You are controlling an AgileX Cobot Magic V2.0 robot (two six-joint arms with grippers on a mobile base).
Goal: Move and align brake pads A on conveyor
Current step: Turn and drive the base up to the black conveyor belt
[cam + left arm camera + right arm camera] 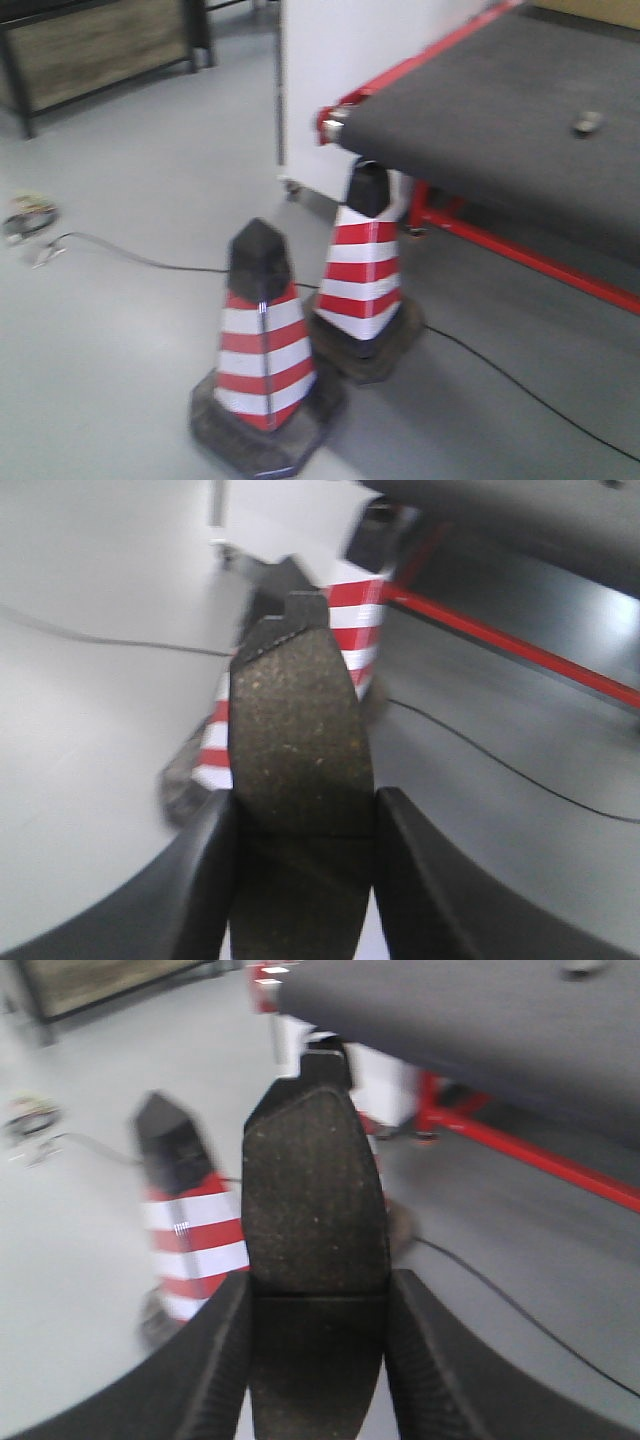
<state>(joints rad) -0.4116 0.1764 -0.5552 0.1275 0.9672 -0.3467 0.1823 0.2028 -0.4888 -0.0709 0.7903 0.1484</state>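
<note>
Neither arm holds a brake pad. The left pincer [303,825] is closed and empty. Its dark finger stands up tall, its long way pointing straight out from the pincer, rough speckled face toward the camera. The right pincer [317,1310] is closed the same way, and its finger also sticks straight out. The belt [500,130] is up and to the right of both pincers, past the fingertips, well apart from them. Below and between are two striped cones [262,345] on the grey floor, and a thin black cable [520,390]. One small pad [587,122] already lies flat on the belt, far off. I think both arms must go up and to the right to reach the pad on the belt. The right pincer looks a bit nearer to the belt than the left, but the blur makes that hard to tell.
</note>
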